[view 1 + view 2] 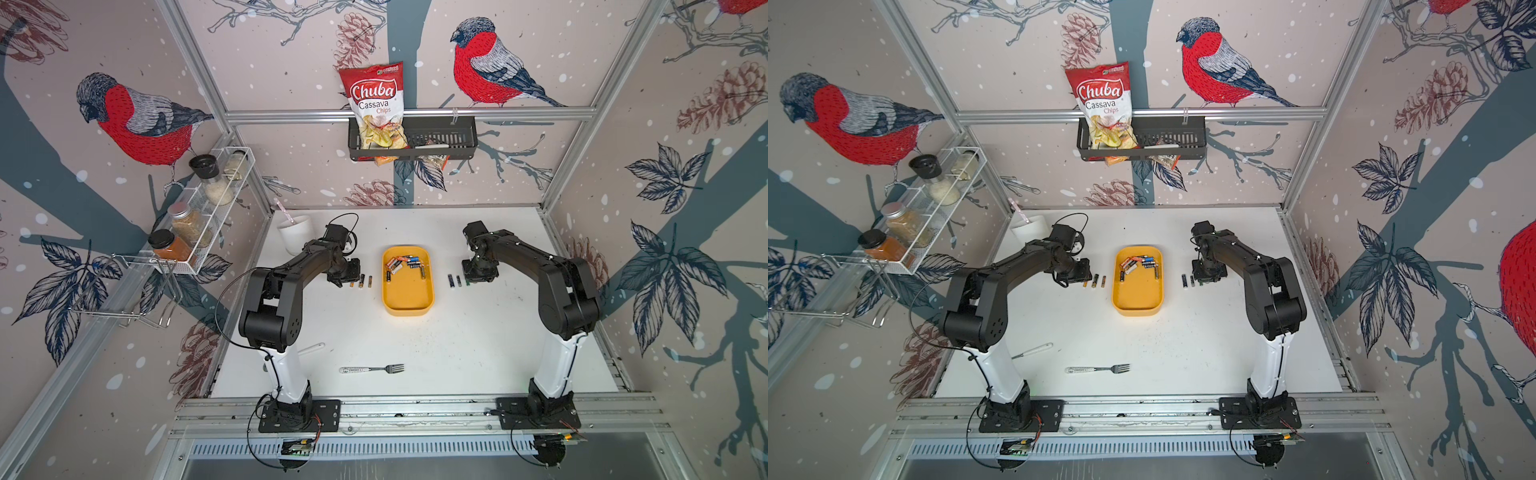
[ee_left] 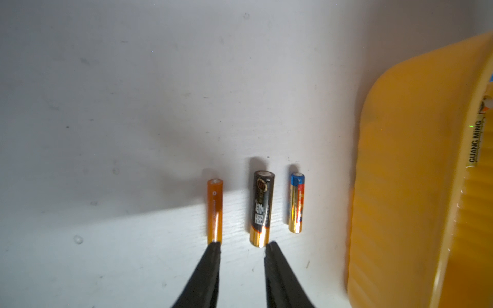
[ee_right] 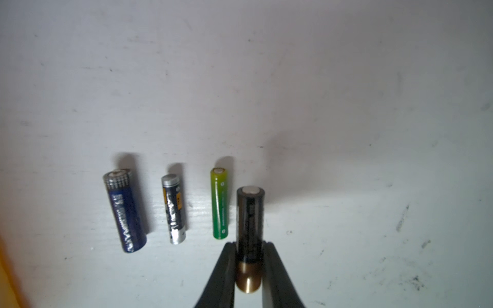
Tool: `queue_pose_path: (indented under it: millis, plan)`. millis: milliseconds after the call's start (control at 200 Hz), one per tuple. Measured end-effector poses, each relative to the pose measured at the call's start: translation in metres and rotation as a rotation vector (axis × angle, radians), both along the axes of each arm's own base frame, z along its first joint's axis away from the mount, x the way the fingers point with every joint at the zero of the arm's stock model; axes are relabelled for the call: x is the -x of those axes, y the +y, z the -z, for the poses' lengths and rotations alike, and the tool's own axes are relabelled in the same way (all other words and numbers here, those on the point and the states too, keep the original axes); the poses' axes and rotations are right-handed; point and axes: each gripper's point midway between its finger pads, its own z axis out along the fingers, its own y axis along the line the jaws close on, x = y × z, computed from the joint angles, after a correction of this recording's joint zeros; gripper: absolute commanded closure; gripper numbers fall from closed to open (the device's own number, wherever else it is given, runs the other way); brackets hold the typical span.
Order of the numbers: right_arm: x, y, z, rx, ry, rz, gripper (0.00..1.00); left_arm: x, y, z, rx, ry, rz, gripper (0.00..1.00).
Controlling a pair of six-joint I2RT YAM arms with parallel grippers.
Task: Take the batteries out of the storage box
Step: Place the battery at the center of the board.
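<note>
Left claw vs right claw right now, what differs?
Grip: left claw stands open and empty; right claw is shut on a black battery. Row: left claw faces three laid-down batteries, one tip at the orange battery; right claw has three beside its held one. Shared: both low over the white table, flanking the yellow box.

Open tabletop [image 1: 478, 332] between fork [image 1: 372, 369] and box [image 1: 409, 296]
</note>
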Motion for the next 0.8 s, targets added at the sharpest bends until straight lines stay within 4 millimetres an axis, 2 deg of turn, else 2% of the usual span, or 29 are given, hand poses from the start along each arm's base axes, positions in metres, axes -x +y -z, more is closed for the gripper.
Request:
queue_pose_path:
  millis: [800]
  plan:
    - [0.002,-0.010,0.022,0.008,0.024,0.024,0.78,-0.003,-0.005,-0.001,0.002,-0.004,0.007,0.67]
